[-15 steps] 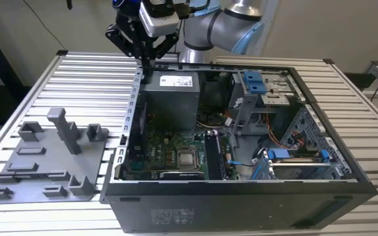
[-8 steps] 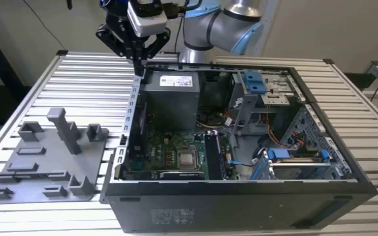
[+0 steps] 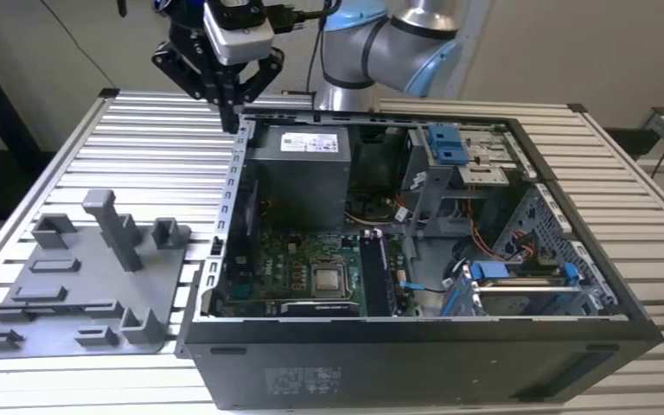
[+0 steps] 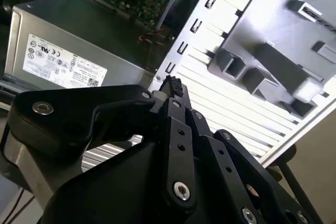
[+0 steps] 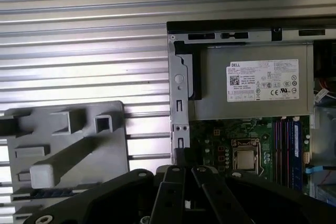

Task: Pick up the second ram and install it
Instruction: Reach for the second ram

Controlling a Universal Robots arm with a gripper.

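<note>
The claw [image 5: 186, 169] hides part of the motherboard [image 5: 231, 132]; its memory slots [image 5: 287, 150] blur together.

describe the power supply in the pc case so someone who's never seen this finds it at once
Start at the open black computer case on the slatted metal table. In its far corner on the exterior view's left, nearest the gripper, sits the power supply. It is the plain grey metal box with a white label, unlike the green motherboard next to it.
</note>
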